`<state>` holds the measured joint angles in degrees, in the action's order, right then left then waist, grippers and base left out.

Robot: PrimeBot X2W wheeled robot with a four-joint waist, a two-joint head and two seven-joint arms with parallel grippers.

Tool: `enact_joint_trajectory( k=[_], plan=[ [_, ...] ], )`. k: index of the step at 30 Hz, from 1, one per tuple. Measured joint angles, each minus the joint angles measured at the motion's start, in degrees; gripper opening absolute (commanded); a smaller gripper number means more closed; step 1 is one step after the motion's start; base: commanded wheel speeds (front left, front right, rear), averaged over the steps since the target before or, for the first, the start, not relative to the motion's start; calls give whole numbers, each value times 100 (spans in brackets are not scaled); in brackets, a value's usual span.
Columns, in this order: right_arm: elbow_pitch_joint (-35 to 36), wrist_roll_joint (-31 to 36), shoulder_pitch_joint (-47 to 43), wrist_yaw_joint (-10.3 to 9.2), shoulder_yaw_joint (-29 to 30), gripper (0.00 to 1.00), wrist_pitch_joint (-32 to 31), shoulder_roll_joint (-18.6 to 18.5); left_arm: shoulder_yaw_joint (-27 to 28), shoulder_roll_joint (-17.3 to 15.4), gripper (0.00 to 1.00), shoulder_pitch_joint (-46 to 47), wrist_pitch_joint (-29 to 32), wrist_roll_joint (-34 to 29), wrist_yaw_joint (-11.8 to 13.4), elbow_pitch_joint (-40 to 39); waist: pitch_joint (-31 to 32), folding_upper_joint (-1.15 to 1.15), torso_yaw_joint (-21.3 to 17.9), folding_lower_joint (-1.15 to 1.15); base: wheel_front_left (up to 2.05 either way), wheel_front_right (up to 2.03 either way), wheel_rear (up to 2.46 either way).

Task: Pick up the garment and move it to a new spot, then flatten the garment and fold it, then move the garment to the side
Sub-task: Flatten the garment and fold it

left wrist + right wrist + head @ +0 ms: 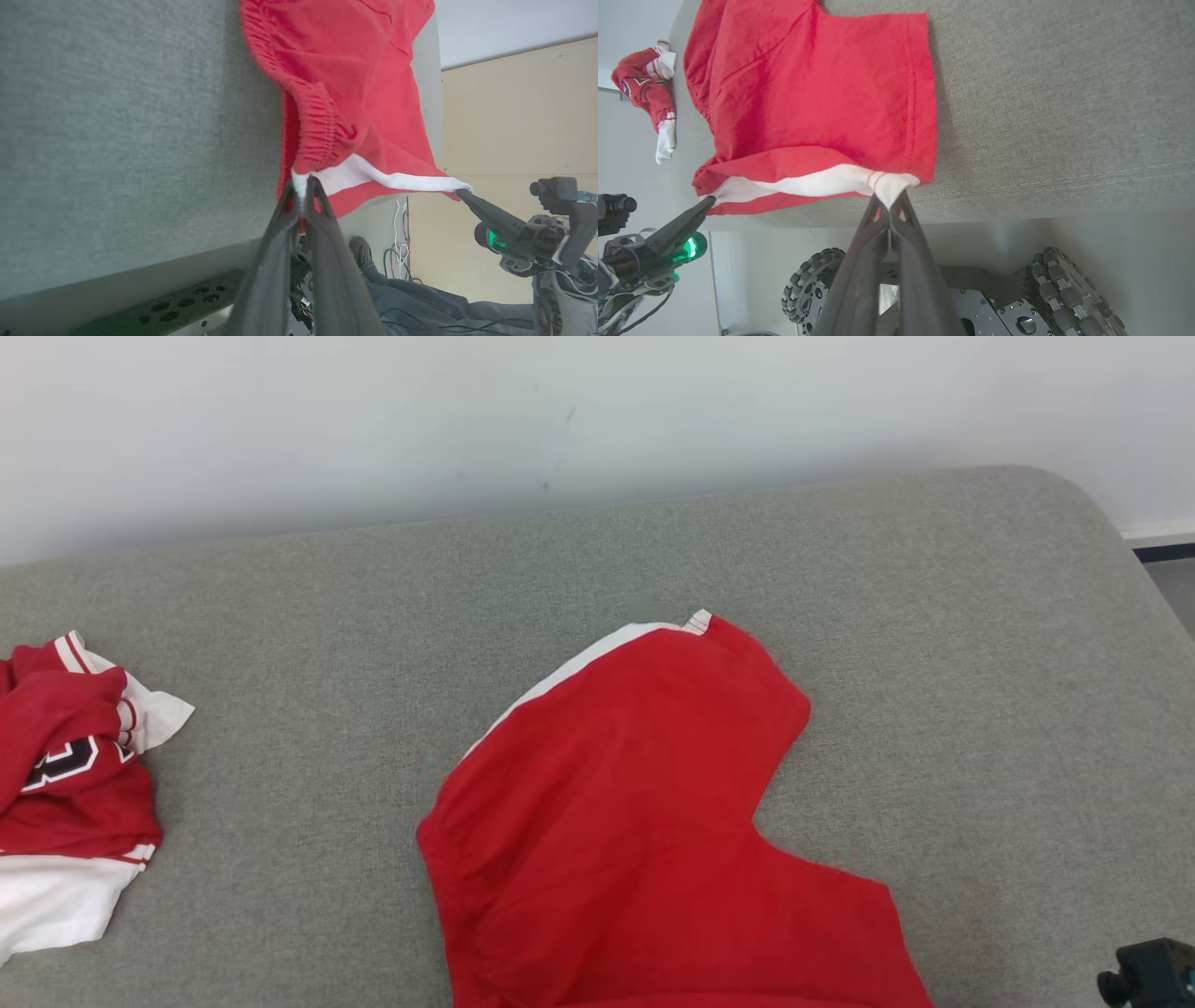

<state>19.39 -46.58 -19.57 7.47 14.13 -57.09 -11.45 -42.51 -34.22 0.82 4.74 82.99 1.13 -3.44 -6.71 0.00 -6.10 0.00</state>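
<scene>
The garment (635, 821) is a pair of red shorts with a white side stripe. It lies mostly flat on the grey cushion (887, 579), one leg pointing to the far side, its near part running past the cushion's front edge. My left gripper (302, 186) is shut on the waistband corner of the garment (355, 70), where the white stripe starts. My right gripper (889, 203) is shut on the hem corner of the garment (808, 93), at the stripe's other end. The stripe hangs stretched between the two grips, just off the front edge.
A crumpled red and white jersey (65, 784) lies at the cushion's left end. A white wall runs behind the cushion. Below the front edge are my wheeled base (812, 284), a person's leg and shoe (360, 249), and cables on the floor.
</scene>
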Motion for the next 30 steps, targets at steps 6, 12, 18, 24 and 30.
enact_joint_trajectory(
  k=[6, 12, 18, 24, 30],
  plan=[
    [452, -99, -190, 0, 380, 0, -207, 269, 122, -305, 0, -409, 94, 374, 66, -687, 48, 0, -10, 0, 0, 0, 0],
    [922, -134, 16, 0, 467, 0, 214, 177, 302, -263, 0, -382, -160, 325, -21, -990, 11, 0, 18, 0, 0, 0, 0],
    [771, -16, 867, 0, 23, 0, 1070, -411, 430, 98, 0, 178, -432, 11, -167, -757, -61, 1, 77, 1, 0, 0, 0],
    [35, 233, 1895, 0, -704, 0, 1811, -1135, 508, 544, 0, 800, -639, -209, -316, -199, -173, 1, 186, 1, 0, 0, 0],
    [-953, 283, 3225, 0, -1669, 0, 2626, -1578, 643, 1000, 0, 1491, -933, -388, -532, 492, -426, 1, 346, 1, 0, 0, 0]
  ],
)
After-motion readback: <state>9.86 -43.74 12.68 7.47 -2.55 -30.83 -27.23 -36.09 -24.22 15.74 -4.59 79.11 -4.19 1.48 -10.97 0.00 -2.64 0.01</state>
